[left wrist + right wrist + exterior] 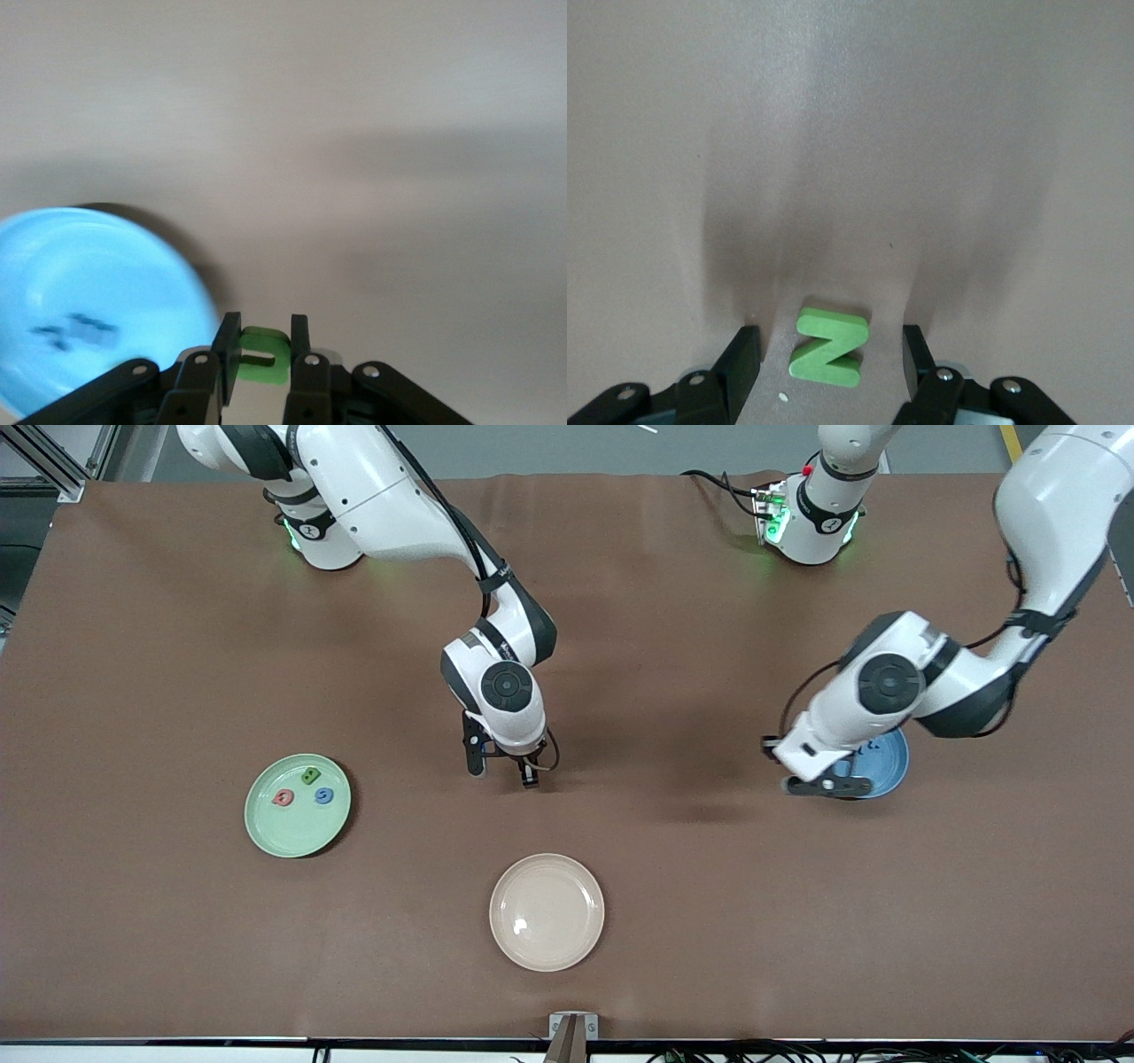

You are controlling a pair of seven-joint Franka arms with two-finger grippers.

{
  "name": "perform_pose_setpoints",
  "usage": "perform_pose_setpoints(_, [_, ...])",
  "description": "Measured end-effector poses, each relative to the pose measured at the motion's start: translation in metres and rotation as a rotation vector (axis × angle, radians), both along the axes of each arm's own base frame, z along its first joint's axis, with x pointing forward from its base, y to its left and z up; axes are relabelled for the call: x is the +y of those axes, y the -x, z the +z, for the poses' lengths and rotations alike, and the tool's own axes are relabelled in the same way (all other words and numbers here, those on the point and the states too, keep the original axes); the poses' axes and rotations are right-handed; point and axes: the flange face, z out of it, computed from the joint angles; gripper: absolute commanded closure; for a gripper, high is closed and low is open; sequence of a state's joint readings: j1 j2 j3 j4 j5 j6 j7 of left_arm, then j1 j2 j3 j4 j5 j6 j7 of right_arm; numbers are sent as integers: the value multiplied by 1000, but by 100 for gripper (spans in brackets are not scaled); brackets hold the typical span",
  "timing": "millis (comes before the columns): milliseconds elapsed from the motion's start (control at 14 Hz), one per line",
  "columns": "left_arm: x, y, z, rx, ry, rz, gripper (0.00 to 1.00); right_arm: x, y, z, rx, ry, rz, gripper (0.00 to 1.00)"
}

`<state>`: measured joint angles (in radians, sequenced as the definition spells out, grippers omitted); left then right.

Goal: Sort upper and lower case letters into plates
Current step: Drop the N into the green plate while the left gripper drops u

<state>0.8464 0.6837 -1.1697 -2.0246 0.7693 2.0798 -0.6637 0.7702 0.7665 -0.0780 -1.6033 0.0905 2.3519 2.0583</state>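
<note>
My right gripper [502, 771] is low over the middle of the table, open, with a finger on each side of a green letter Z [829, 347] that lies flat on the cloth. It does not touch the Z. My left gripper [824, 784] is shut on a small green letter [264, 356] and holds it above the table beside the sky blue plate [893, 766]. That plate [97, 266] holds dark blue letters [75, 329]. The mint green plate [297, 828], toward the right arm's end, holds a red [283, 797], a green [310, 776] and a blue letter [324, 795].
A cream-beige plate [547, 911] lies empty, nearer to the front camera than my right gripper. The brown cloth [709, 886] covers the table.
</note>
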Motion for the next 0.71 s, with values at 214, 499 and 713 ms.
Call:
perform_pose_setpoints(214, [49,6,-22,-44,-3,-44,91,2,-2,3,-10,-4,6,99])
perform_pose_setpoints(499, [80,16,-63,-81,5,-94,91,-8,-12,6,-22,2,55,100])
perform_pose_setpoints(713, [96,20,-79,-92,10,-127,90,-41,-43,16,-42,-1,156,100])
